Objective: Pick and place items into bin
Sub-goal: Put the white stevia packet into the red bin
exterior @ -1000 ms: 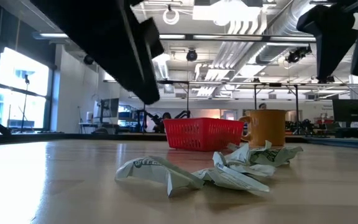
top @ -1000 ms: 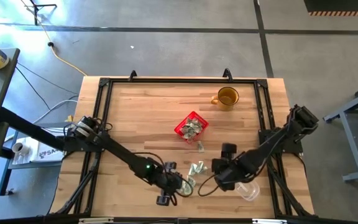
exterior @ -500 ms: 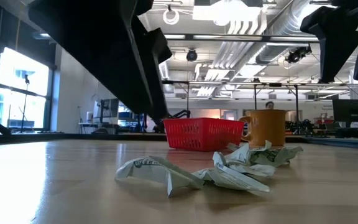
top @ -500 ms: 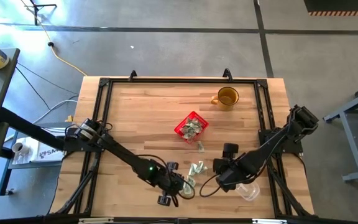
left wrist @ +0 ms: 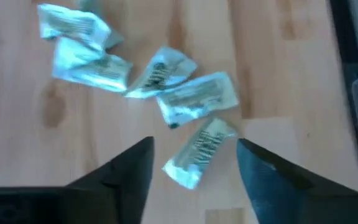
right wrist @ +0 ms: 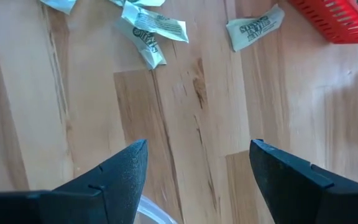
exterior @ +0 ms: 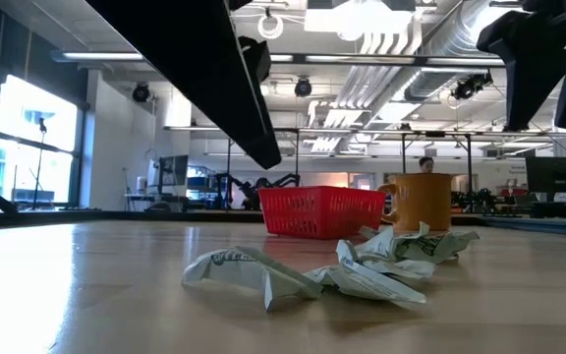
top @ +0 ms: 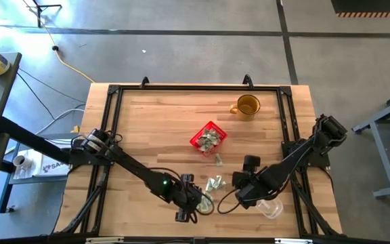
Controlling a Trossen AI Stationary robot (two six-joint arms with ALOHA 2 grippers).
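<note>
Green-and-white wrapped items [top: 213, 184] lying loose on the wooden desk [top: 154, 129] toward its near edge. Hovering over them with fingers spread wide, one wrapper framed between: left gripper [left wrist: 192, 163]. Hanging just beside them toward the near right corner, also wide open over bare wood: right gripper [right wrist: 194, 163]. Sitting farther back at mid-desk, holding several wrappers: red bin [top: 208, 137]. Standing beyond, near the far edge: amber mug [top: 247, 106].

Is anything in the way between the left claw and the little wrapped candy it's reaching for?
No. The left gripper is open right over one wrapped piece, which lies between its fingers with nothing over it. The other items lie just beyond it.
</note>
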